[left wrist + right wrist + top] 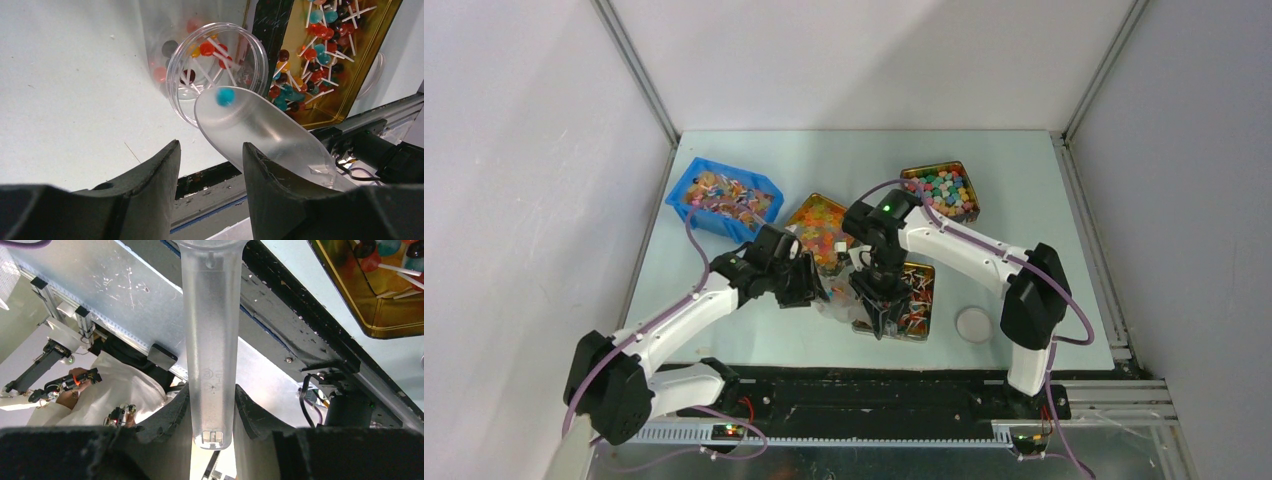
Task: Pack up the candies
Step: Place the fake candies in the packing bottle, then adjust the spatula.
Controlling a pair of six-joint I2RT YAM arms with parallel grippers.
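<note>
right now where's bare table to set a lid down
Bare table: the far strip between the blue bin and the cube-candy tin, and right of that tin to the table edge. Crowded: centre, around the jar, scoop and lollipop tin.

The work cell is closed on three sides by plain white panels: a back wall (864, 60), a left wall (514, 200) and a right wall (1194, 200). Aluminium posts (636, 70) run along the two rear corners where the panels meet. The table (1024, 170) has a pale blue-green, matt top. A black strip (874, 392) borders its near edge. In front of that lie a slotted metal rail (854, 432) and a scratched sheet-metal plate (100, 280). Lighting is even and diffuse. A soft diagonal shadow crosses the back wall.
</note>
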